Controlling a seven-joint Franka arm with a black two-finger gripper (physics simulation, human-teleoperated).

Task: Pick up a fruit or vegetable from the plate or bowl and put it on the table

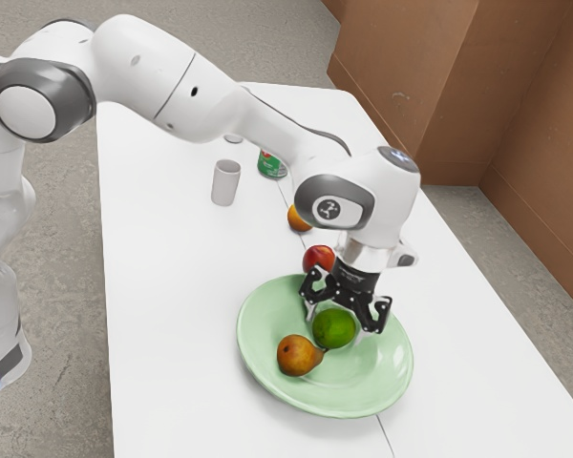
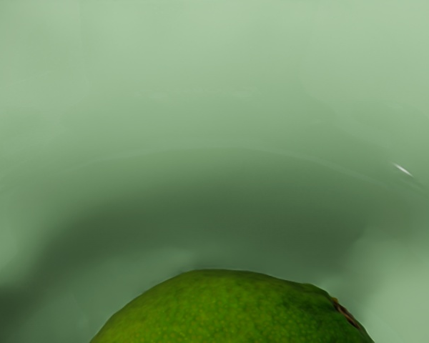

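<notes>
Pincer and lime at the plate, exterior and wrist views. The black pincer (image 1: pixel 338 325) is held low over the green plate (image 1: pixel 254 355), at the end of the white arm (image 1: pixel 186 76), which is extended from the exterior view's left. Its two fingers are spread wide apart, and the lime (image 1: pixel 334 328) is straddled by them: one finger is placed toward the exterior view's left and far side of the fruit, the other toward its right. Whether the skin of the lime is touched by either finger cannot be told. The lime is contained within the plate's rim, directly beneath the hand. In the wrist view, its rounded upper surface is presented close under the hand, a brown stem mark (image 2: pixel 345 313) being displayed at one edge, with the plate's shaded hollow behind it. A brownish pear (image 1: pixel 298 355) is situated on the plate just beside the lime, on its near left side, with its stem directed toward it. Beyond the plate's far rim, a red fruit (image 1: pixel 318 259) is found on the white table (image 1: pixel 172 315); farther off, an orange fruit (image 1: pixel 299 218) is partly hidden by the arm. At the far left, a grey cup (image 1: pixel 225 182) is placed upright near a green can (image 1: pixel 270 164).
</notes>
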